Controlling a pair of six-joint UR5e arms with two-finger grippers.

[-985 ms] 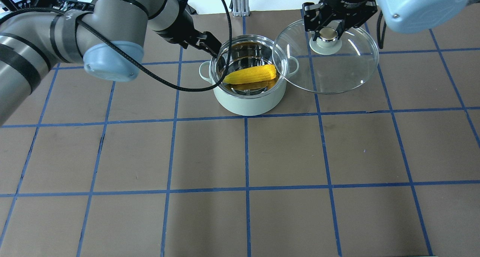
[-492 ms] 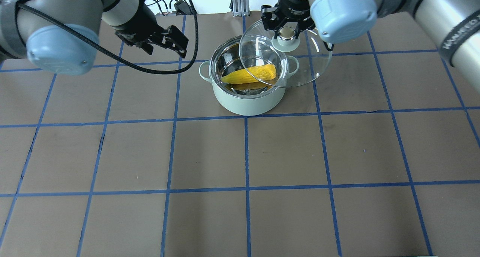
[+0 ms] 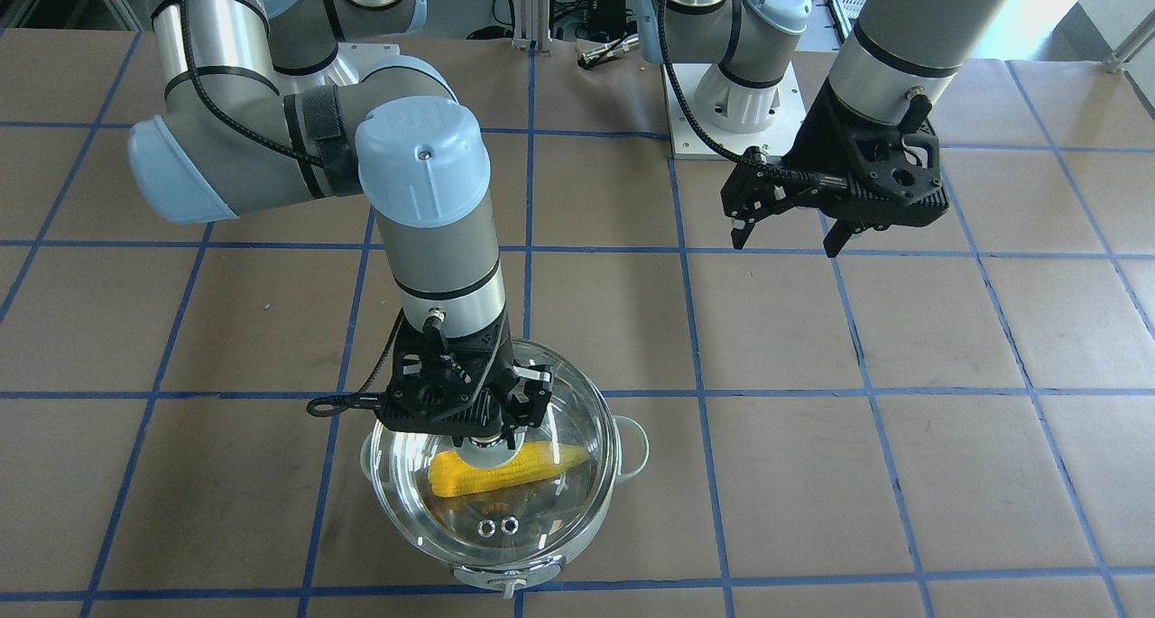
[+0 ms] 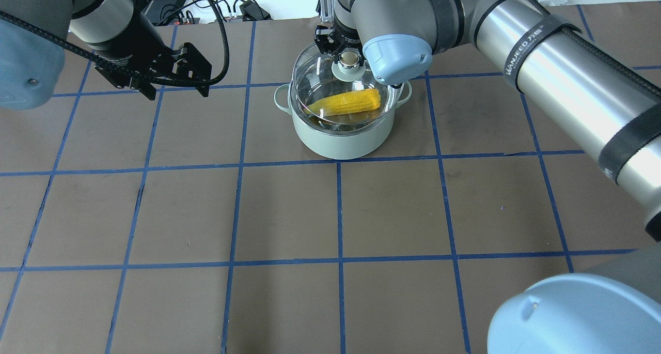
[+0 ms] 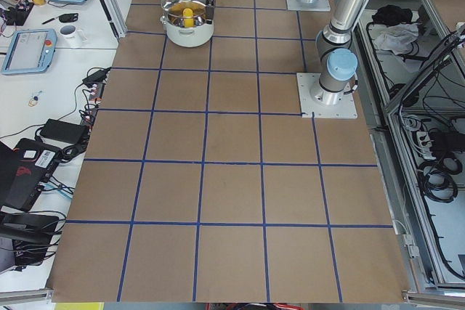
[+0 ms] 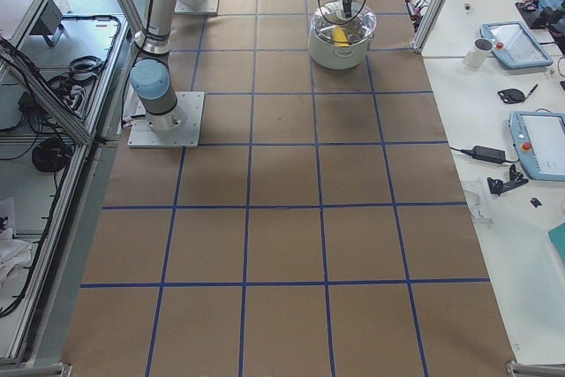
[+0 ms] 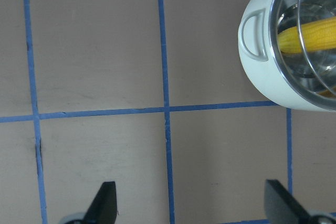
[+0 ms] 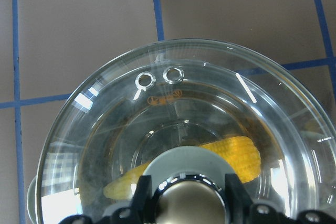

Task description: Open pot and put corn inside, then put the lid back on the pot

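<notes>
Lid (image 8: 100, 129): clear glass dome, pale green base under a shiny-topped knob (image 8: 185, 203), two small vent rings (image 8: 172, 74). Judged stiff, breakable and slick on the glass, so the knob is the only sound hold. Right hand (image 4: 349, 59) pinches that knob. The lid hangs over the mint pot (image 4: 341, 142) on the worktop (image 4: 289, 214), apparently unseated and slightly off centre. Yellow corn (image 4: 346, 102) lies inside. Left hand (image 7: 191, 205) is spread and empty, well apart.

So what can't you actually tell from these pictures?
- Whether the lid rests on the pot rim yet: the top-down views show no gap, and both side views are too small.
- The corn middle: right wrist view, behind the lid's knob and the right jaws.
- The pot's far half: left wrist view, cut by the edge.
</notes>
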